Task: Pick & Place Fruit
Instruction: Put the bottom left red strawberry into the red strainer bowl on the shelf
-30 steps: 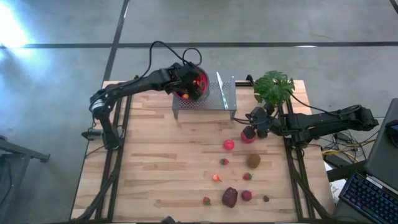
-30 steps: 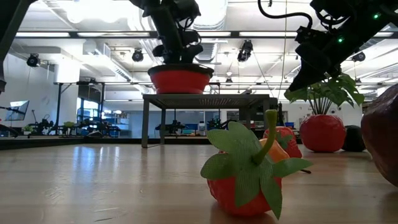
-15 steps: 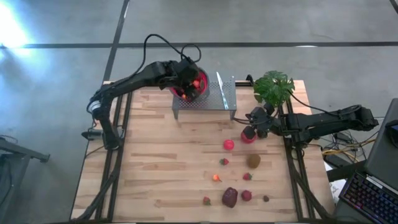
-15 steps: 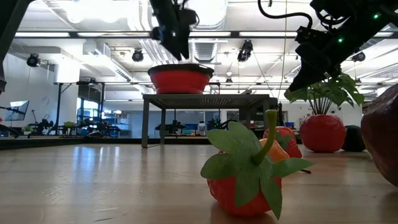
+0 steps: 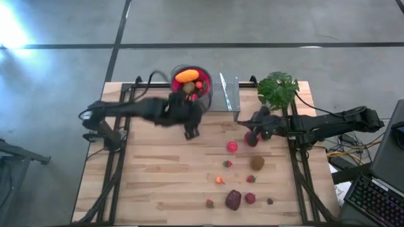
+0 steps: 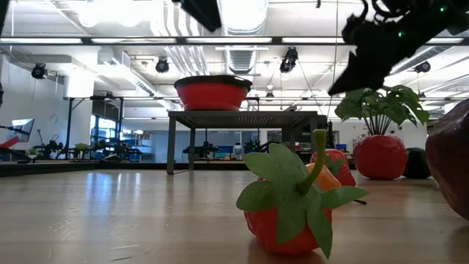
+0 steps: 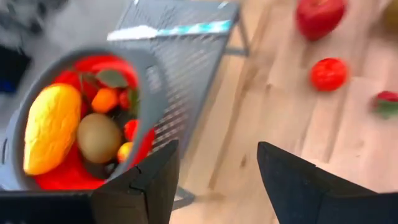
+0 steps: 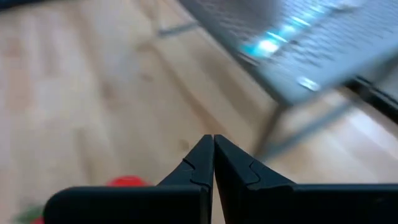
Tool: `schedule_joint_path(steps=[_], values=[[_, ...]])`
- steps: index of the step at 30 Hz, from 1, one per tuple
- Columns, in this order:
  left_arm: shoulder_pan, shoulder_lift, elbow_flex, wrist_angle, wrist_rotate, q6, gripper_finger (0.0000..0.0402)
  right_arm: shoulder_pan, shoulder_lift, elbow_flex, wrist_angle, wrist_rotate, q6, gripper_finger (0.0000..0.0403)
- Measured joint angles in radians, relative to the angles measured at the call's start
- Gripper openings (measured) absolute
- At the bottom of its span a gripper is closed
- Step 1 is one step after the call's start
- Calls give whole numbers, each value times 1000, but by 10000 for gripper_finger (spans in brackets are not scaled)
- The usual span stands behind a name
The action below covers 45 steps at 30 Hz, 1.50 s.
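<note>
Several glossy toy fruits (image 5: 233,200) dot the table; left gripper (image 5: 191,133) released, right gripper (image 5: 254,128) clenched.

The left tool (image 5: 190,131) is motion-blurred; the maroon fruit (image 6: 451,158) is edge-cropped.

No text, label, brand, number or sign can be read in any view; the pale blue-and-white knife (image 7: 168,30) on the grey mesh stand (image 7: 186,68) is too blurred to tell whether it carries any print; the screens in the room behind the table, seen in the low view, show nothing legible.
</note>
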Motion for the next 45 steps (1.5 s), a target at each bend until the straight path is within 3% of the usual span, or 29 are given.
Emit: schedule_joint_path(steps=[5, 11, 17, 22, 34, 45], values=[[-192, -112, -234, 256, -69, -12, 215, 84, 0, 0, 124, -47, -65, 8], [-352, -255, -613, 722, -176, 46, 213, 250, 67, 7, 300, -44, -121, 8], [-397, -413, -985, 1167, -228, 54, 211, 422, 275, 121, 322, 34, -144, 8], [-397, -531, -1191, 1401, -228, 48, 210, 542, 482, 272, 312, 55, -220, 8], [-401, -706, -1391, 1503, -214, 1, 210, 705, 866, 696, -61, 56, 28, 13], [-401, -712, -1398, 1493, -185, 17, 210, 733, 1096, 952, -149, 22, 52, 93]])
